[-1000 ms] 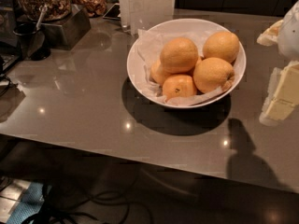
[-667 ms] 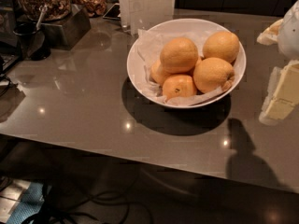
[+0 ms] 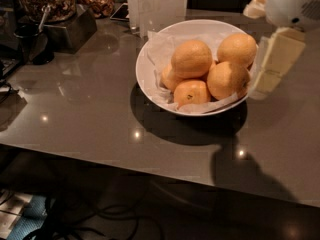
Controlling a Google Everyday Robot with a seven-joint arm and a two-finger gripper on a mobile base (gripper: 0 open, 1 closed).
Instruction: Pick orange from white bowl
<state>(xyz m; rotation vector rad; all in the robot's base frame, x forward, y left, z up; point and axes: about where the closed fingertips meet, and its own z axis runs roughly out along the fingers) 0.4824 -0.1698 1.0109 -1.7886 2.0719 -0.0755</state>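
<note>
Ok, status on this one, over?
Gripper right of white bowl, clear of fruit. Orange highest in bowl, untouched. Nothing blocking it.

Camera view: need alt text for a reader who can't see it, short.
A white bowl lined with crinkled white paper holds a pile of oranges on a glossy grey table. The robot's cream hand hangs at the bowl's right rim, close beside the oranges.

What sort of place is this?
Likely a kitchenette snack counter: glossy grey countertop, wide white paper-lined bowl of yellow-orange oranges, dark bins of brown snacks at back left. The cream two-finger gripper hangs by the bowl's right rim.
</note>
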